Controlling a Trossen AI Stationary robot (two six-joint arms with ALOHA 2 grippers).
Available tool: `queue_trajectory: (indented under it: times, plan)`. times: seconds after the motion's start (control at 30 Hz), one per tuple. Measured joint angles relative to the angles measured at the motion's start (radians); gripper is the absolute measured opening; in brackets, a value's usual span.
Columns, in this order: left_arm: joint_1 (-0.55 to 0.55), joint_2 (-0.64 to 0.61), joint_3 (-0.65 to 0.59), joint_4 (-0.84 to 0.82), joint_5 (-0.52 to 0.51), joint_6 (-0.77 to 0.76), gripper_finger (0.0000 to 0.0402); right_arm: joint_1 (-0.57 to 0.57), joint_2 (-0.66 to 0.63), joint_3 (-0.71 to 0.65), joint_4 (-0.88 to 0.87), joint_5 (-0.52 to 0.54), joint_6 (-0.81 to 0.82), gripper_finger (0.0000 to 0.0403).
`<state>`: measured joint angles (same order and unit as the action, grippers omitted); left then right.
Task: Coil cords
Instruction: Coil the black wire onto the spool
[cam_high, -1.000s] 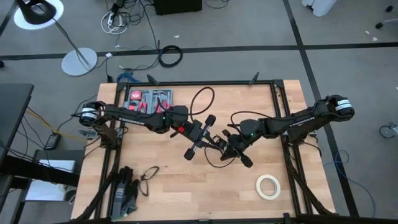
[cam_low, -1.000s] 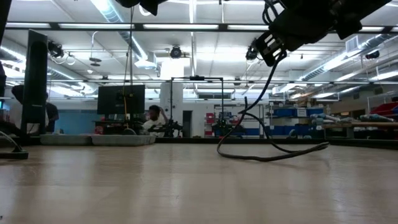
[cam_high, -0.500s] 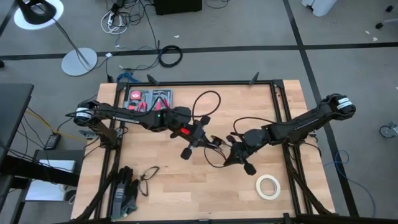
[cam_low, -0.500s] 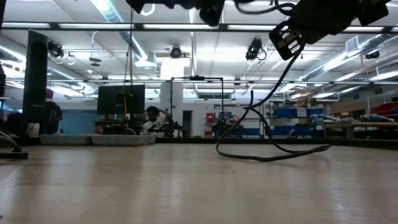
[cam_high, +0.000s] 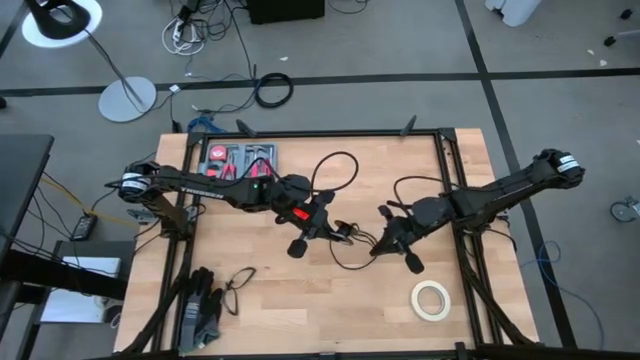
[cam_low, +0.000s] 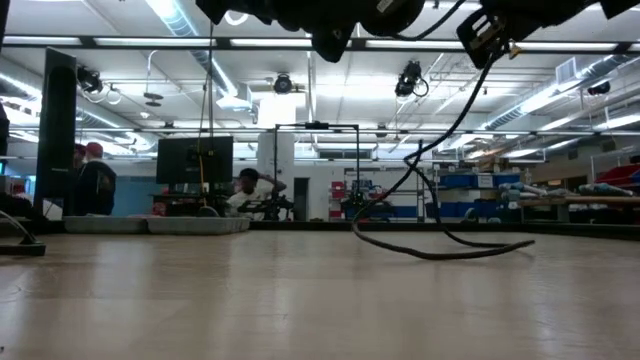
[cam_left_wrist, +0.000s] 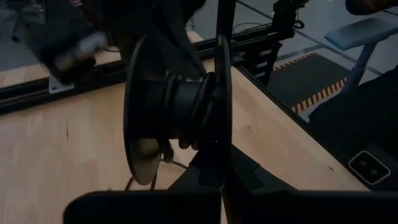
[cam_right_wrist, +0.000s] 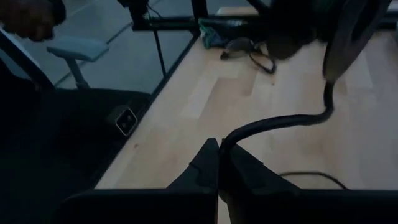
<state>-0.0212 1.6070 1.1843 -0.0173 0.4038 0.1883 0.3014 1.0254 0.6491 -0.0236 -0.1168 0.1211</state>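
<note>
The cord, a thin black cable, lies partly on the table (cam_high: 345, 263) (cam_low: 440, 252) and is partly wound on a black two-flanged spool (cam_left_wrist: 177, 112) (cam_high: 312, 226). My left gripper (cam_left_wrist: 222, 182) (cam_high: 305, 218), above the table's middle, is shut on that spool. My right gripper (cam_right_wrist: 219, 163) (cam_high: 381, 241), just right of the spool, is shut on the cord. It shows at the top right of the low view (cam_low: 490, 30). One loop of the arm's own cable arches on the far side of the left arm. My left gripper pinches the rim of one spool flange (cam_left_wrist: 222, 152) between its two fingers. The spool is lifted clear of the table, with its flanges upright. My right gripper pinches the cord (cam_right_wrist: 231, 138) between its two fingers, which lie across it. From there one stretch runs up to the spool (cam_right_wrist: 348, 31). Another hangs down slack (cam_low: 450, 130), and its lower part rests on the table.
A cream tape roll (cam_high: 431, 299) lies near the right front. Glasses (cam_high: 238, 284) and black gloves (cam_high: 200, 312) lie at the left front. A tray of red tools (cam_high: 240, 160) stands at the far left. People stand in the room beyond the table (cam_low: 90, 180).
My right gripper has risen and gone toward the table's right edge with the cord, lifting more of it off the table. My left gripper has tipped and turned the spool, staying above the table's middle. The cord's lowest loop has stayed on the table.
</note>
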Motion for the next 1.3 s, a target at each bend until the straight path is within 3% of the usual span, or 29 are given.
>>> queue_trajectory:
  times: [0.43, 0.6, 0.8, 1.13, 1.3]
  plan:
    - [0.0, 0.0, 0.0, -0.032, -0.065, -0.051, 0.0, 0.012, -0.092, 0.0, 0.069, -0.056, -0.026, 0.0004]
    - [-0.004, 0.007, 0.0, -0.035, -0.05, -0.086, 0.0, -0.017, -0.092, 0.015, 0.06, -0.071, -0.1, 0.0004]
    - [-0.027, 0.046, 0.001, 0.004, -0.002, -0.144, 0.0, -0.094, -0.088, 0.062, 0.056, -0.161, -0.165, 0.0003]
    - [-0.033, 0.121, 0.0, 0.114, -0.019, -0.211, 0.0, -0.193, 0.011, 0.122, 0.084, -0.247, -0.236, 0.0004]
    - [-0.037, 0.151, -0.002, 0.186, 0.029, -0.24, 0.0, -0.238, 0.086, 0.164, 0.073, -0.278, -0.28, 0.0004]
